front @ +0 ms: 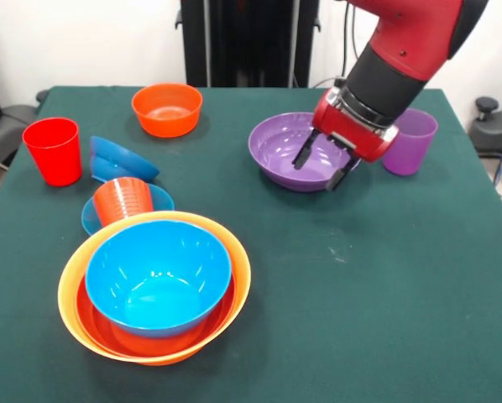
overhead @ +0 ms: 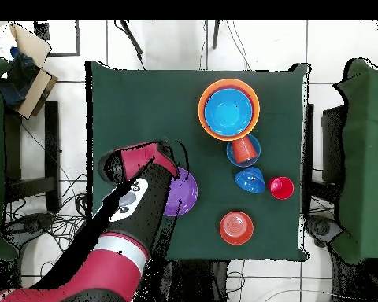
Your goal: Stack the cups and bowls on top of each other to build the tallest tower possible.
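My gripper (front: 321, 168) hangs over the purple bowl (front: 284, 149), fingers spread apart and holding nothing; one fingertip (front: 302, 159) sits inside the bowl's hollow, the other near its rim on the side toward the purple cup (front: 411, 140). Whether either finger touches the plastic I cannot tell. From overhead my arm covers part of that bowl, much of its inside showing (overhead: 187, 194), and the purple cup is hidden there. The purple cup stands upright just beside the bowl, behind my wrist in the front view. The tower (front: 154, 285) stands near the table's front edge: the large yellow-orange bowl (front: 235, 267) outermost, the red-orange bowl (front: 108, 332) nested in it, the large light blue bowl (front: 159, 277) nested on top, all mouth up. Just behind it, the orange-red cup (front: 122, 200) lies tilted in the small light blue bowl (front: 161, 200). The small dark blue bowl (front: 117, 159) rests tipped on its side next to that, close to the upright red cup (front: 53, 149). The small orange bowl (front: 167, 108) sits upright by itself toward the far side of the green table (front: 385, 277), well apart from the tower.
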Robot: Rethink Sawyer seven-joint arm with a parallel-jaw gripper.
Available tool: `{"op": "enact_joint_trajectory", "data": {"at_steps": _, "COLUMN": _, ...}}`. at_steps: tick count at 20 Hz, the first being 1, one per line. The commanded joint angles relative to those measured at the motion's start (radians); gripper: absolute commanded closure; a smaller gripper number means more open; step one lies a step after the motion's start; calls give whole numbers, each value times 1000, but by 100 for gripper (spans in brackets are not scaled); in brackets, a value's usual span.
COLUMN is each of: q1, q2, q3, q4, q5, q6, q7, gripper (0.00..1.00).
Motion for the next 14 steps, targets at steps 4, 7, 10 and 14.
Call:
{"op": "enact_joint_trajectory", "data": {"at_steps": 4, "q1": 16, "q2": 28, "q3": 49, "q4": -38, "q5": 62, "q6": -10, "q7": 169, "gripper": 0}}
{"op": "enact_joint_trajectory", "data": {"at_steps": 7, "q1": 16, "q2": 20, "q3": 51, "q4": -24, "q5": 67, "q6": -17, "q7": 160, "gripper": 0}}
{"op": "enact_joint_trajectory", "data": {"at_steps": 10, "q1": 3, "q2": 3, "q3": 64, "q4": -14, "q5": 74, "q6": -9, "q7": 139, "gripper": 0}}
{"op": "enact_joint_trajectory", "data": {"at_steps": 14, "q1": -37, "q2": -74, "q3": 110, "q4": 11, "q5": 99, "q6": 65, "q7": 72, "gripper": 0}}
